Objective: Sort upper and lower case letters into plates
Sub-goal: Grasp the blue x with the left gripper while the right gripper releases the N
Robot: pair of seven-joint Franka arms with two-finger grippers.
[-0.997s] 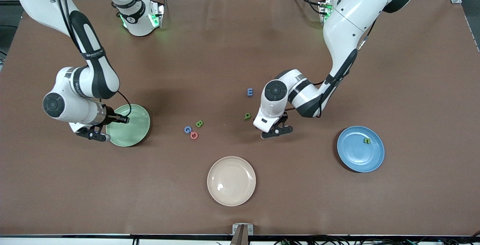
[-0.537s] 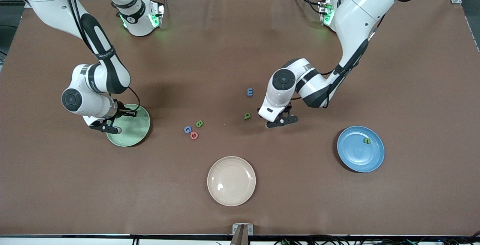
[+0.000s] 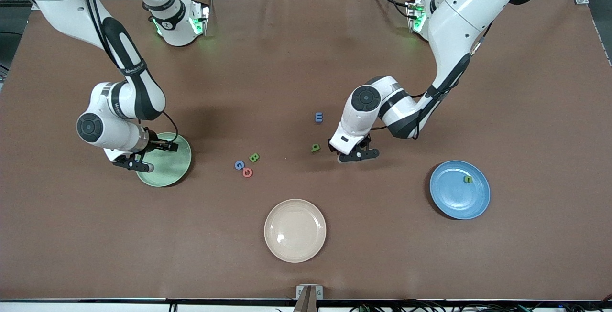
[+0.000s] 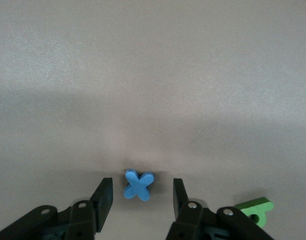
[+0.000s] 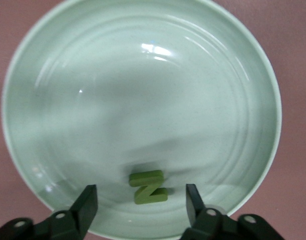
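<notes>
Brown matting covered the whole desk (image 3: 526,264). Closest to the front edge sat a cream plate (image 3: 295,230), bare and no part of the sorting. Farther in, toward the left arm's end, the blue plate (image 3: 459,196) held one small green letter (image 3: 468,178). Toward the right arm's end the mint green plate (image 3: 177,168) held a green N (image 5: 148,186), lying flat just inside the rim, and the right gripper (image 3: 150,156) hung over it with its fingers spread wide and nothing between them; my guess was that this letter had been delivered.

In the middle lay a blue G (image 3: 239,165) touching a red letter (image 3: 247,172), a green B (image 3: 254,157) just beside them, and a lone green letter (image 3: 315,147). Right beside that one the left gripper (image 3: 355,153) was down low at the mat, fingers apart on either side of a blue x (image 4: 138,184), not touching it. So the step in hand looked like picking up the x. Next it needed to close squarely, lift, and carry it to the blue plate. Farthest in lay a blue E (image 3: 319,117).
</notes>
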